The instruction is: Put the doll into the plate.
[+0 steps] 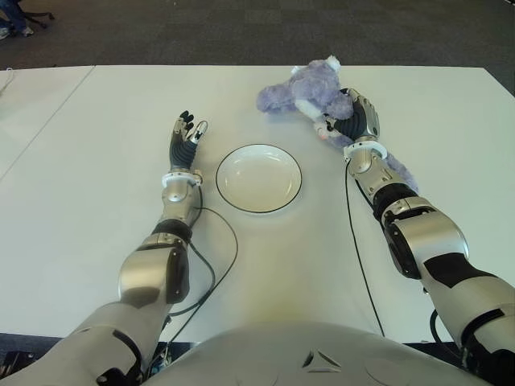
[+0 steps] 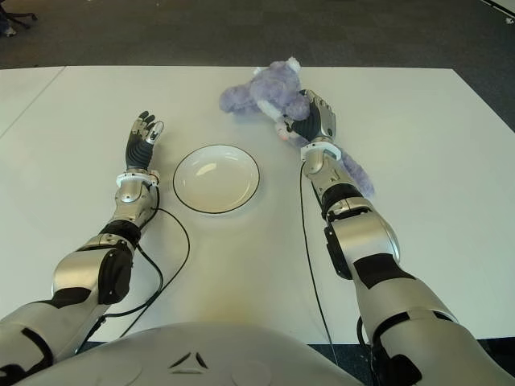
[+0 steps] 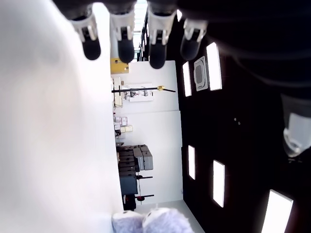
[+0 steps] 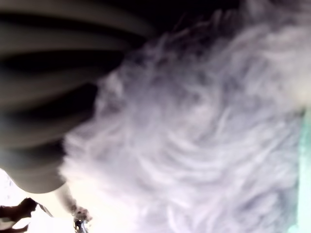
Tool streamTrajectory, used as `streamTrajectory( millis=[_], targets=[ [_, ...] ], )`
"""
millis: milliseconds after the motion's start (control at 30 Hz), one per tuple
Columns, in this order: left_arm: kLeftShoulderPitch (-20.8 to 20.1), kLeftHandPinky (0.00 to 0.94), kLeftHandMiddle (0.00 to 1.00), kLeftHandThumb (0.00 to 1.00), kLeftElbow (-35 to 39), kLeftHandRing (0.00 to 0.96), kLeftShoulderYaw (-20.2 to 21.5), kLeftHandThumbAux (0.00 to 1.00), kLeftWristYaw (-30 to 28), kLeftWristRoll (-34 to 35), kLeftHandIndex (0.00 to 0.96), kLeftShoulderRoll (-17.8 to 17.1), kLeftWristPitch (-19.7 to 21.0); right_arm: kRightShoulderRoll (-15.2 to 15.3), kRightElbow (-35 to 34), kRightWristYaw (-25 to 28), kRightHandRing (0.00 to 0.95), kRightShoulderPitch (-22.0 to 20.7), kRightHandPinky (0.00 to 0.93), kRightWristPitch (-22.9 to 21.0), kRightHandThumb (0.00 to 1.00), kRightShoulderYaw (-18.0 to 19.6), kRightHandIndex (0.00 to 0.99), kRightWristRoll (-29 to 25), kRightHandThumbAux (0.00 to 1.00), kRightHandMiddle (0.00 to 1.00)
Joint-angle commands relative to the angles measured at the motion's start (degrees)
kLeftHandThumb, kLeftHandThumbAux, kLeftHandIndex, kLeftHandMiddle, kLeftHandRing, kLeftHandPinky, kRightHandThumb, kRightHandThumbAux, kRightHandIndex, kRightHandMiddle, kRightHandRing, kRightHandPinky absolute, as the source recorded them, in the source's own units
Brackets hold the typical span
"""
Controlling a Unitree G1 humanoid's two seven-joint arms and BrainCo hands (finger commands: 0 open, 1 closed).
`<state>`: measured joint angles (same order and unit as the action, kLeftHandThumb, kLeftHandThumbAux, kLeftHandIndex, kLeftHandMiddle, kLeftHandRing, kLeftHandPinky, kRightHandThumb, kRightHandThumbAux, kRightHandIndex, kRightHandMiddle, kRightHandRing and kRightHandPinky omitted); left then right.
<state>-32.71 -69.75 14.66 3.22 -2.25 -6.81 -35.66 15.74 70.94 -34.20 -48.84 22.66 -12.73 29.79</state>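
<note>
The right hand is lifting the doll beyond the empty plate; placing remains. The left hand is idling open, left of the plate.

Table: broad white matt tabletop fills most of both eye views; a seam runs through its left part
Floor: dark grey carpet beyond the far edge
Ceiling: dark, with bright rectangular light panels, seen in the left wrist view
Wall: white far wall; dark stacked cases before it
</note>
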Motion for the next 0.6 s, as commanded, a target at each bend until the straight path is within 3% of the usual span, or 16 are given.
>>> streamTrajectory(
  millis=[33,267,600],
  targets=[
    [11.7,0.053,0.114,0.0,-7.7,0.083,-0.6,0.455,0.4,-0.6,0.087,3.9,6.6,1.5,-4.8,-4.2,0.865,1.2,0.808,5.8,0.437,-2.9,0.771,3.0,0.723,0.87],
    [11.5,0.036,0.12,0.0,-7.8,0.088,-0.4,0.449,0.3,-0.4,0.096,4.0,7.1,2.2,-7.4,-5.7,0.867,2.6,0.813,8.1,0.446,-4.3,0.779,4.3,0.712,0.875],
    [11.4,0.056,0.123,0.0,-7.8,0.095,-0.7,0.444,0.5,-0.7,0.093,4.1,7.0,4.1,-16.2,-3.2,0.862,5.4,0.828,10.6,0.423,-4.7,0.761,4.5,0.714,0.866]
  ],
)
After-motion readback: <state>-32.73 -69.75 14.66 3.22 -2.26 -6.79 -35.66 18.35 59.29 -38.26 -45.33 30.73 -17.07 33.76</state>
